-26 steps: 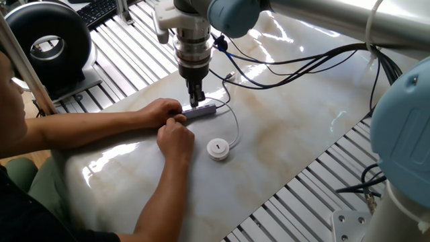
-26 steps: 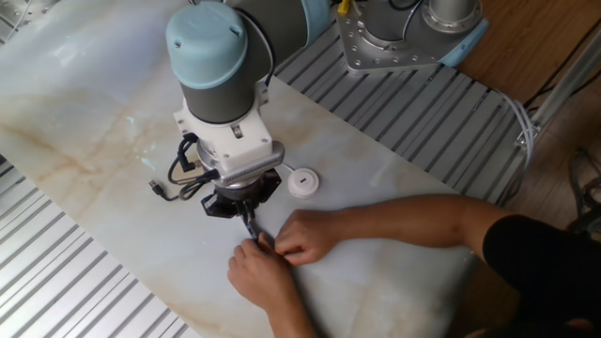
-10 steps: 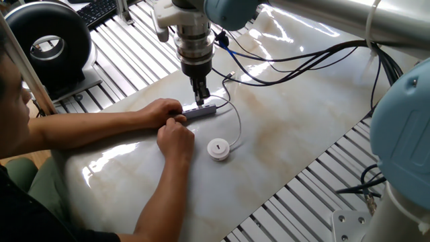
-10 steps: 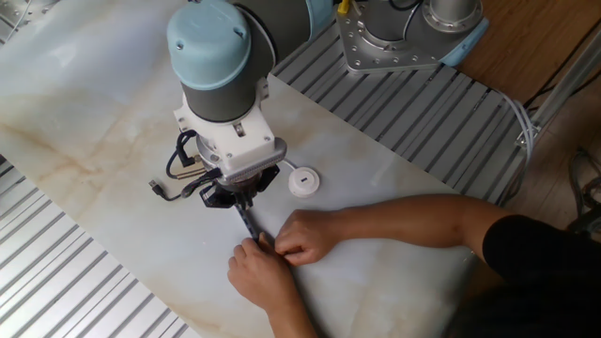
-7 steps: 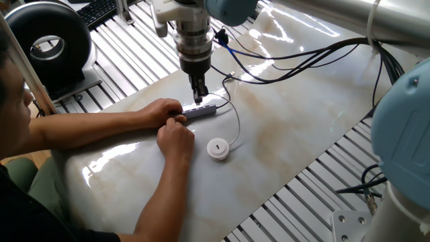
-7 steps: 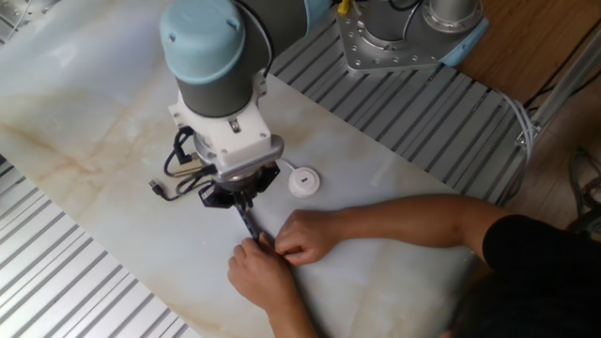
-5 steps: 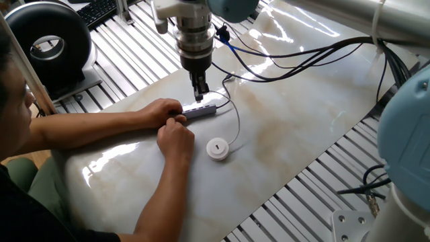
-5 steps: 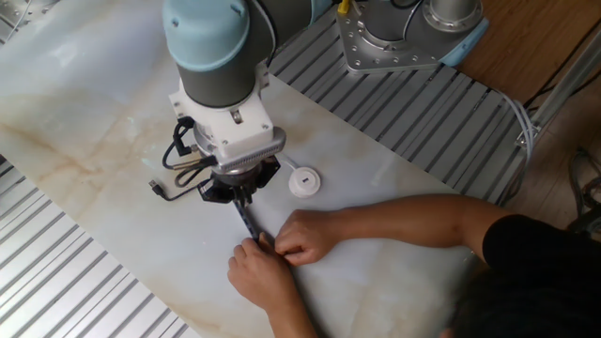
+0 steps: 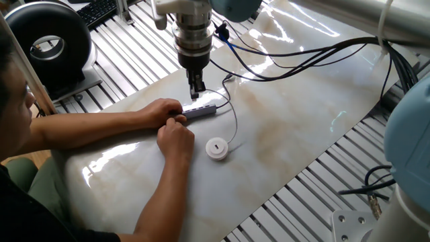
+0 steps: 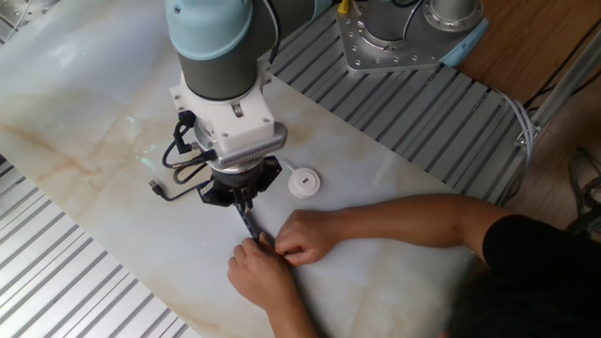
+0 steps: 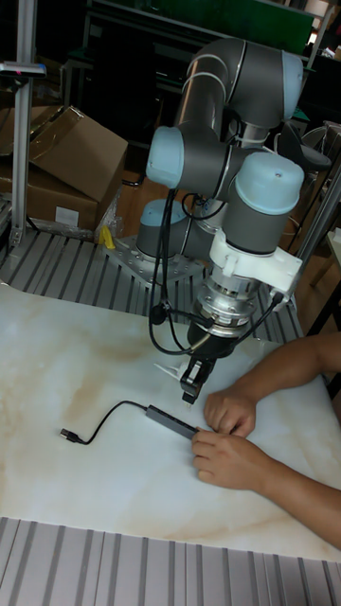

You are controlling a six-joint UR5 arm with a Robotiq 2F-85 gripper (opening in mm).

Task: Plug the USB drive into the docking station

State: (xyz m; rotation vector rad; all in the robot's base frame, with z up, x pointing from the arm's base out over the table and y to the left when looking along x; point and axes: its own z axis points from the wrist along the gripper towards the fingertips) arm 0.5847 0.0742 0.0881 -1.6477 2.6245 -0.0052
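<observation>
A marble-patterned table (image 9: 289,128) carries the docking station (image 9: 200,111) and a small white round puck.

The arm's pale blue joint and white wrist block fill the upper middle, pointing straight down at the marble tabletop (image 10: 84,113). The gripper (image 10: 246,212) hangs below the wrist; its dark fingers sit close together over a thin dark bar, the docking station (image 10: 252,229), which runs toward 5 o'clock into a person's two hands (image 10: 282,249). The fingertips do not touch the bar. At 3 o'clock from the gripper, just beside it, lies a small white round puck. A looped black cable (image 10: 169,183) lies at 9 o'clock from the gripper. The person's forearm (image 10: 413,221) comes in from 3 o'clock.
</observation>
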